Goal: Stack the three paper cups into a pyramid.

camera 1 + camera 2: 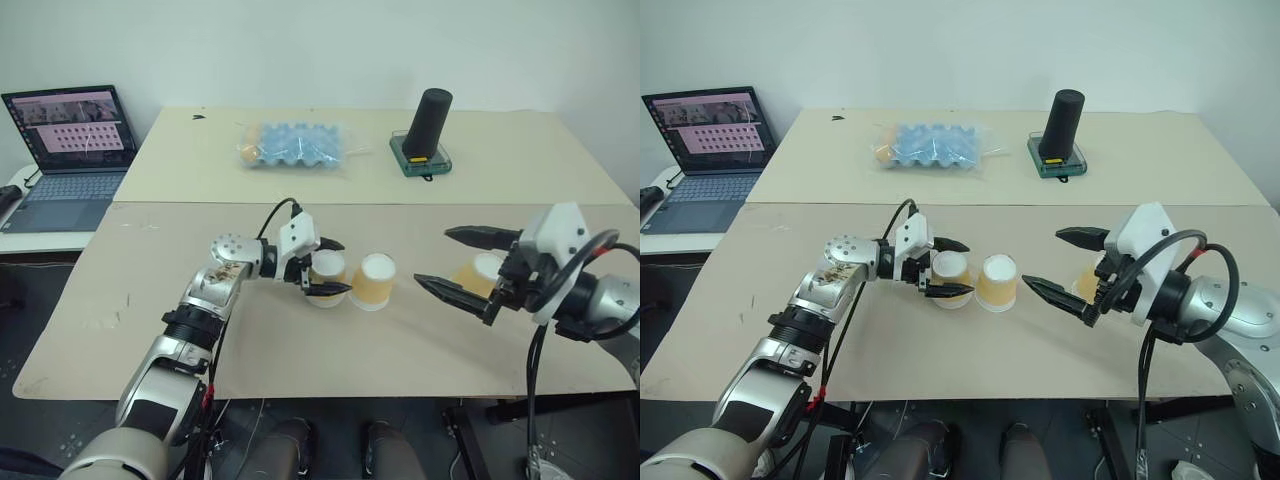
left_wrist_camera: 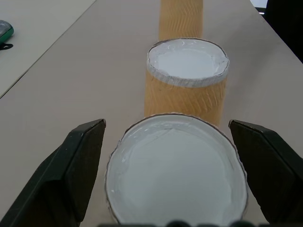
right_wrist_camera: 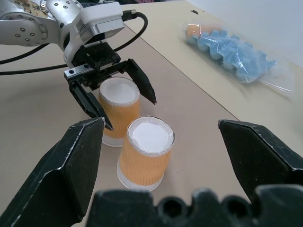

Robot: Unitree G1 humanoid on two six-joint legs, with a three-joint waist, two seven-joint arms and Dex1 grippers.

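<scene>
Two of the three paper cups stand upside down, side by side near the middle of the table (image 1: 120, 330): the left cup (image 1: 327, 277) and the middle cup (image 1: 375, 281), close together, possibly touching at their rims, though I cannot be sure. The third cup (image 1: 478, 274) sits well apart to the right, also base up as far as I can tell, partly hidden behind my right gripper (image 1: 468, 261).

My left gripper (image 1: 331, 267) straddles the left cup with its fingers spread wide. In the left wrist view there is clear space between each finger and the cup's white base, so nothing is being pinched. My right gripper is also spread wide, hanging in the air in front of the third cup and holding nothing.

I judge the base row to be laid and the cup just set free, so the pyramid lacks only its top. Next I need to back the left gripper off without nudging the pair, then bring the right gripper around the third cup, close on its sides, lift it and set it centred over the seam between the two base cups.

Farther back on the table lie a blue egg tray in a plastic bag (image 1: 295, 146) and a tall black cylinder (image 1: 430, 125) on a green base; a laptop (image 1: 68, 150) sits at far left.
</scene>
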